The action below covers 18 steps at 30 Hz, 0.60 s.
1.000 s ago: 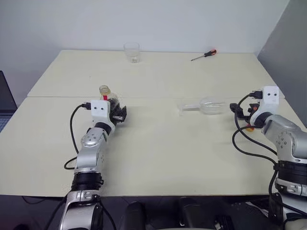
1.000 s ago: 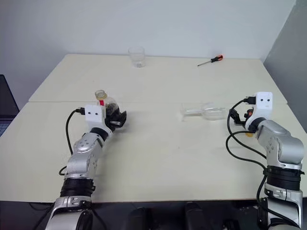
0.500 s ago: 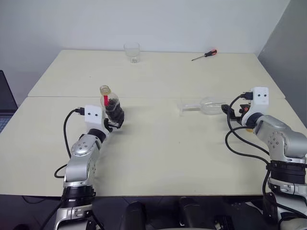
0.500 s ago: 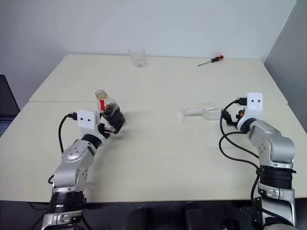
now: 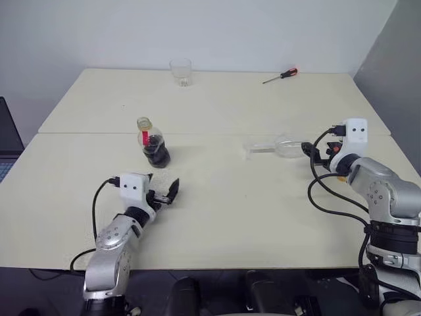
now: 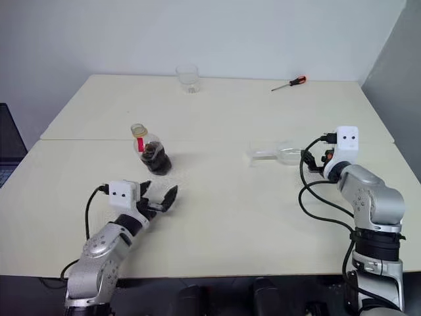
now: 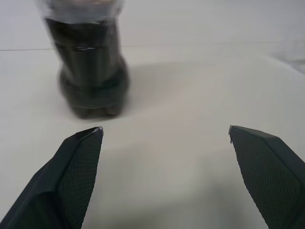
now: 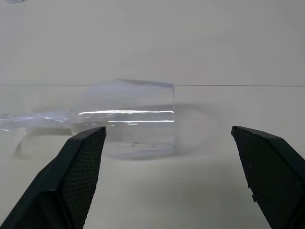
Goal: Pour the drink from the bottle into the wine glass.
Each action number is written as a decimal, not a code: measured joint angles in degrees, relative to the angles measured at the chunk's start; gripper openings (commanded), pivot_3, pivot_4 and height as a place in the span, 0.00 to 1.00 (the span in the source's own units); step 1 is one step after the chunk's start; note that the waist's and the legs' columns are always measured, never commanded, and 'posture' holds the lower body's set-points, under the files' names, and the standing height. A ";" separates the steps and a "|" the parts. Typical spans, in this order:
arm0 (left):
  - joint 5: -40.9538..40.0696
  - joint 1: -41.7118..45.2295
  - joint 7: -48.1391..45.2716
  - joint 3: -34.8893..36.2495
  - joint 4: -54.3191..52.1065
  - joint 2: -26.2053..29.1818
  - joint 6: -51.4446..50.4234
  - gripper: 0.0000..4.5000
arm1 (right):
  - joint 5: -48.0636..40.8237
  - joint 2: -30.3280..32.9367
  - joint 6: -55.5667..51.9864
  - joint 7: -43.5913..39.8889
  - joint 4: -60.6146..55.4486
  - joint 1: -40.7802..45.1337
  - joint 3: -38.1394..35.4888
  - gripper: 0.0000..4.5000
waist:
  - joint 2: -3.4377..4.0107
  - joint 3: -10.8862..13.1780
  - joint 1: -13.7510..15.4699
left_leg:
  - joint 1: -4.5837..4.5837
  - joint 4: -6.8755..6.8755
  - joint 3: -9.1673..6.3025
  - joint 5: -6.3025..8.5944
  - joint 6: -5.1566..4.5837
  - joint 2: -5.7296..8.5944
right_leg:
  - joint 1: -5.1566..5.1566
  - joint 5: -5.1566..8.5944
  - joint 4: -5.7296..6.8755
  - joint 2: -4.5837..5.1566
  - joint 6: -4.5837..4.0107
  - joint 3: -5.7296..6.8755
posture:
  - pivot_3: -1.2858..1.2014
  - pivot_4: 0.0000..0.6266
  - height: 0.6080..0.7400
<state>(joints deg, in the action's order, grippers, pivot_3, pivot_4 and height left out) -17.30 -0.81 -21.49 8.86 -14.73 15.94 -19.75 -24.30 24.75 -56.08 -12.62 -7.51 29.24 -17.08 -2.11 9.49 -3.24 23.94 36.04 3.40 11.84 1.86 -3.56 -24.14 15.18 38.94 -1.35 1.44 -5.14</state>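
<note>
Both claws gape; wine glass (image 5: 279, 145) lies toppled.

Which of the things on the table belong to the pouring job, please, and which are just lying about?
For the job:
- bottle, upright, holding the dark drink
- wine glass, lying on its side

Lying about:
- clear tumbler
- screwdriver

I see even, soft overhead light across the pale desk (image 5: 217, 191), with only a faint shadow beside the bottle (image 5: 154, 143). Up close, the bottle's top blurs, and bright glare streaks run along the lying wine glass (image 8: 125, 119).
</note>
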 measured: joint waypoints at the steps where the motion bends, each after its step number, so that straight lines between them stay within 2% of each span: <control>1: -1.03 0.14 -1.56 -0.47 -0.77 0.59 -0.63 1.00 | -2.09 -2.07 -1.92 0.66 -1.82 0.01 -2.28 1.00 | 0.00 0.00 0.00 | 0.00 0.00 -0.03 0.00 0.00 -0.01 | 0.00 0.00 0.01 -0.04 0.00 0.01 | 0.52 0.24 1.00; 5: -2.92 2.99 -7.70 -4.62 -2.83 4.48 -2.59 1.00 | -11.24 -12.55 -10.64 6.47 -8.10 1.36 -10.30 1.00 | 0.01 0.00 -0.02 | -0.01 -0.01 -0.09 0.00 0.00 -0.06 | -0.01 0.00 0.03 -0.16 -0.01 0.03 | 0.52 0.24 1.00; 8: -3.71 6.54 -12.34 -7.04 -3.10 8.90 -5.19 1.00 | -17.68 -21.64 -16.16 14.16 -11.17 3.36 -18.27 1.00 | 0.02 -0.01 -0.04 | 0.02 -0.02 -0.11 0.00 0.00 -0.06 | -0.04 0.01 0.02 -0.16 -0.02 0.05 | 0.52 0.24 1.00; 12: -3.61 11.42 -17.73 -10.13 -2.76 14.90 -8.95 1.00 | -26.40 -32.10 -16.72 24.18 -12.94 3.79 -26.70 1.00 | 0.04 -0.01 -0.09 | 0.06 -0.01 -0.13 0.00 0.00 -0.06 | -0.05 0.01 0.00 -0.15 -0.03 0.10 | 0.52 0.24 1.00; 18: -4.51 17.80 -23.65 -12.80 -2.68 20.30 -14.00 1.00 | -39.35 -32.68 -7.42 40.11 -6.97 3.83 -30.42 1.00 | 0.07 0.02 -0.37 | 0.11 0.00 -0.14 0.00 -0.01 0.03 | -0.05 0.01 -0.07 -0.03 -0.02 0.11 | 0.52 0.24 1.00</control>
<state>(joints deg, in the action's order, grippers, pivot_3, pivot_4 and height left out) -21.81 16.99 -45.13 -3.94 -17.41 36.24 -33.75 -63.65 -7.94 -63.50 27.49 -14.48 33.07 -47.50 -2.04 9.51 -3.61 24.04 36.04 3.26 11.84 1.85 -3.53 -24.20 15.19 38.87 -1.39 1.42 -5.02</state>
